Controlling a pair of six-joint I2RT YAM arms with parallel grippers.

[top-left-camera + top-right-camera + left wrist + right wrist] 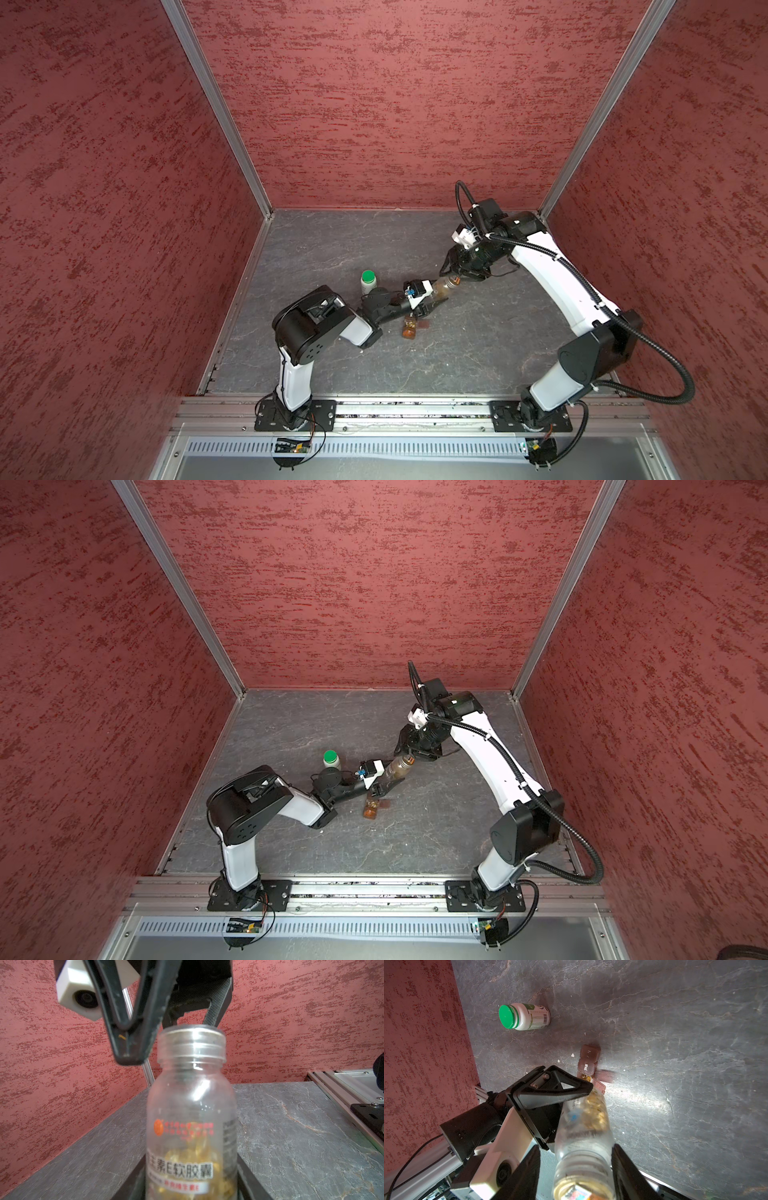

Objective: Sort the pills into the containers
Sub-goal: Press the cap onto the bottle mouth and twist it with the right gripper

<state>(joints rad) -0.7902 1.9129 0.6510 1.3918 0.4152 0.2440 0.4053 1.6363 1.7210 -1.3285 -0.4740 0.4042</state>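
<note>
Gripping clear bottle, left claw outstretched, right claw angled down

Our left gripper holds the clear bottle, yellow pills heaped inside, while our right gripper stands with jaws apart on either side of its threaded neck. Beyond them on the dark stone tabletop we see the containers, a brown strip with one cell open and holding yellow pieces, and a white green-capped bottle well apart.

White green-capped bottle stands upright on the grey marbled tabletop; clear labelled bottle tilted nearby
</note>
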